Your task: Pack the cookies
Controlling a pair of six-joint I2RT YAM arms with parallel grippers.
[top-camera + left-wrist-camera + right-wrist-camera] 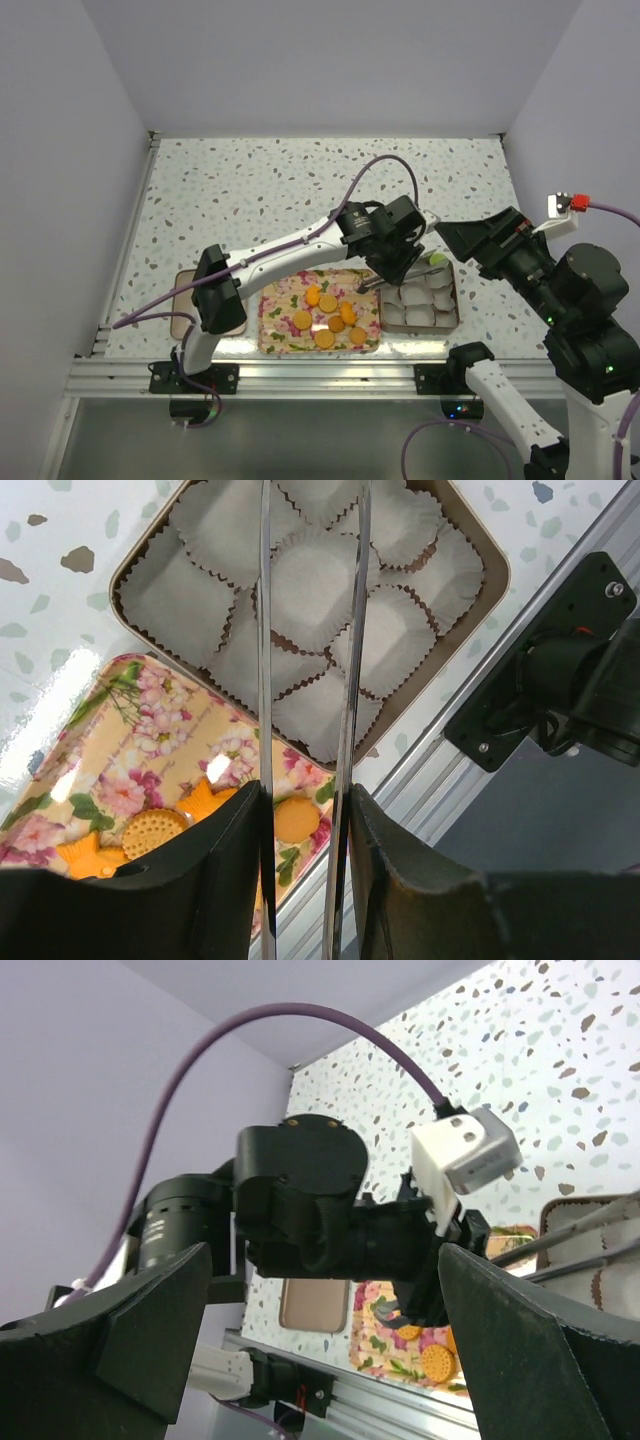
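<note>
Left claw (313, 580): two long thin metal blades are seen with a narrow gap between them, held above the seam where the floral tray (268, 335) meets the tin (456, 305); nothing is seen between the blades along the stretch shown, but their tips are cut off at the frame edge in the wrist view; the green cookie is gripped between them
Right claw (325, 1260): spread wide, with nothing between its fingers; it is held in the air at 3 o'clock of the left claw, apart from it, and is turned toward the left arm's wrist (300, 1190)
Orange cookies (324, 340): seven can be counted, laid flat and loosely scattered on the floral tray, from its middle toward its 3 o'clock side
Green cookie (438, 260): held between the left claw's blade tips, over the tin's 1 o'clock corner
Floral tray: set on the table (250, 190) near its 6 o'clock edge
Tin: placed just beside the tray at its 3 o'clock side and lined with white paper cups (415, 315)
Flat tan piece (185, 300): laid on the table at the tray's 9 o'clock, partly hidden under the left arm
Table: white and speckled
</note>
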